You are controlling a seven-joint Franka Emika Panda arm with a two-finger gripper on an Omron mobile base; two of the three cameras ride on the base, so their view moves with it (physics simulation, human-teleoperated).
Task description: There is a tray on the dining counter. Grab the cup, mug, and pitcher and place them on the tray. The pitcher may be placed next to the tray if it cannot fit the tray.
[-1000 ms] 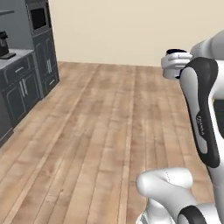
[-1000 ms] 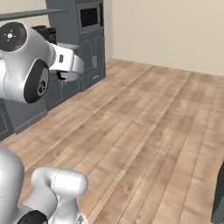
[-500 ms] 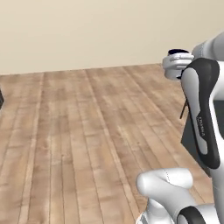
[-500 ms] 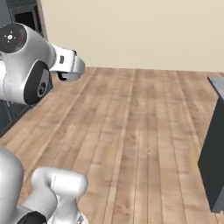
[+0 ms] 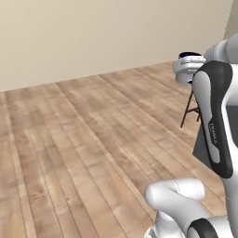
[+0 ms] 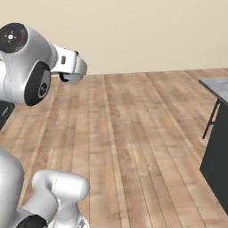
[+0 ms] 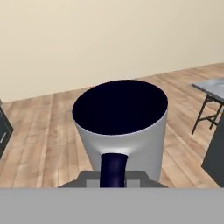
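The mug [image 7: 131, 135], light grey with a dark navy inside, sits upright right in front of the hand camera. Its dark handle points back between the fingertips, and my gripper [image 7: 114, 177] is shut on the mug at that handle. From the left base view the mug [image 5: 188, 65] is held high at the upper right, at the end of the raised arm. My gripper [image 6: 67, 76] shows at the upper left of the right base view. A corner of the dining counter [image 6: 217, 87] comes in at the right. The tray, cup and pitcher are out of view.
Bare wooden floor [image 5: 93, 139] stretches ahead to a plain beige wall [image 5: 102, 32]. The counter's dark side panel [image 6: 216, 164] and thin black stool legs [image 5: 188, 108] stand at the right. A dark cabinet edge [image 7: 2, 129] shows at the left of the hand view.
The whole picture has swept sideways as the base turns right: the dark cabinets slid out on the left and the counter came in on the right. The mug stays in the gripper.
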